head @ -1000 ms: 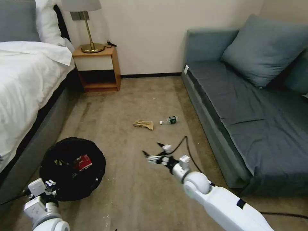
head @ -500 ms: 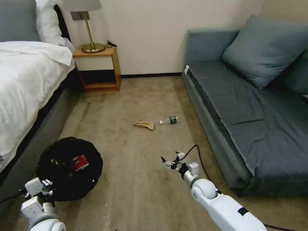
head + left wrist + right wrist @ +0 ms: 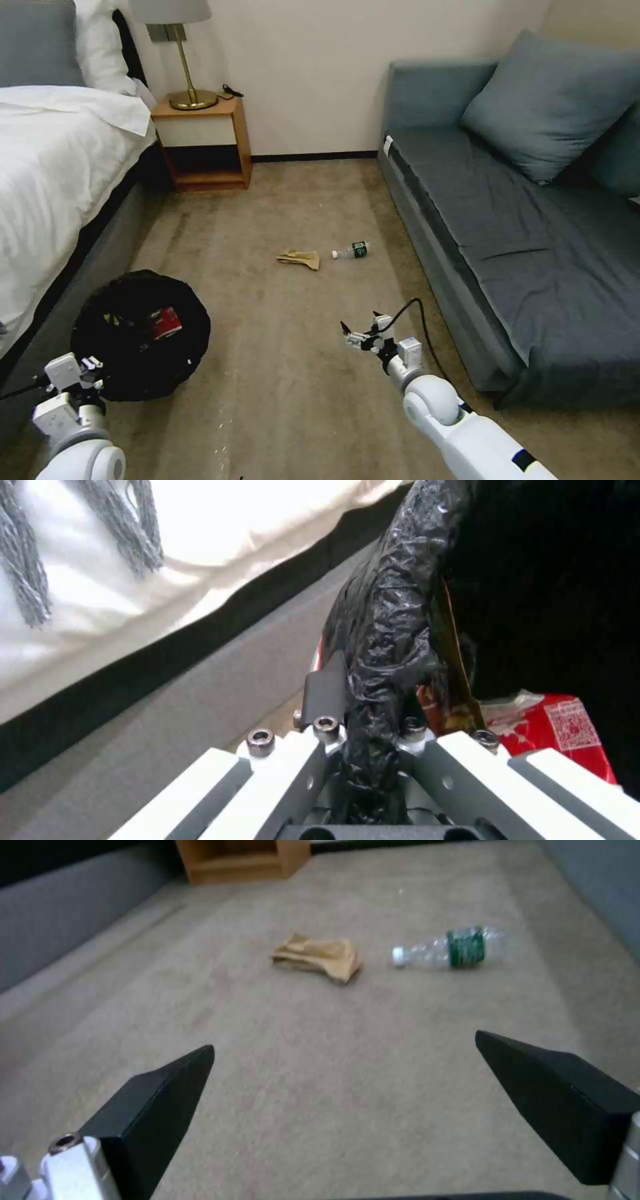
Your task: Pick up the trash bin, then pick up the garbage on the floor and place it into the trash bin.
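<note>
The trash bin (image 3: 137, 347), lined with a black bag, is at the lower left by the bed. My left gripper (image 3: 90, 369) is shut on its near rim; the left wrist view shows the fingers (image 3: 327, 690) clamping the bag-covered rim (image 3: 383, 630). A red-and-white wrapper (image 3: 165, 322) (image 3: 567, 725) lies inside the bin. On the carpet ahead lie the tan crumpled paper (image 3: 300, 259) (image 3: 320, 956) and a clear bottle with a green label (image 3: 352, 251) (image 3: 453, 947). My right gripper (image 3: 360, 331) (image 3: 343, 1040) hovers open and empty, short of both pieces.
A bed (image 3: 47, 173) runs along the left, with a wooden nightstand (image 3: 203, 143) and lamp behind it. A grey sofa (image 3: 520, 227) lines the right side. Open carpet lies between them. A black cable (image 3: 417, 317) loops off my right wrist.
My right gripper has drawn away from the bin, moving right and back toward me, still open. The bin has shifted slightly left with my left arm.
</note>
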